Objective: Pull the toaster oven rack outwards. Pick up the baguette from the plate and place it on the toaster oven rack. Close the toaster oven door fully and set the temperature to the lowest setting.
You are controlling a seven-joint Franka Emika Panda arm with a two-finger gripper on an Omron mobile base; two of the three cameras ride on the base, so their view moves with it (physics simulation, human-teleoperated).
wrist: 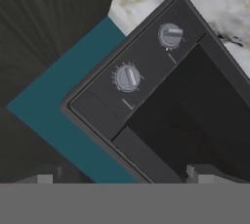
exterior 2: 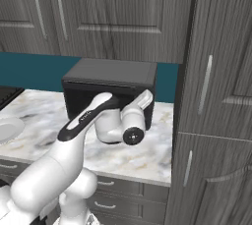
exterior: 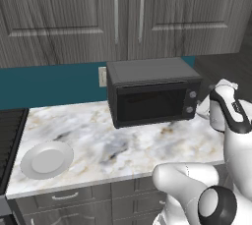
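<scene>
The toaster oven (exterior: 152,91) is seen at centre frame in the left base view: boxy, dark grey, door (exterior: 150,105) shut, two round knobs (wrist: 128,77) at its right. The gripper (wrist: 122,176) is spread wide, grasping nothing.

Location: domestic kitchen, rendered. Evidence: marble-pattern counter (exterior: 123,145) w/ drawer fronts below; grey wood-grain wall cabinets (exterior: 123,13) w/ bar handles above; teal backsplash (exterior: 49,84); toaster oven (exterior: 152,91) on counter; white plate (exterior: 47,160) near left edge; tall cabinet (exterior 2: 216,96) at right. Dark unit at far left, poss. a stove.
</scene>
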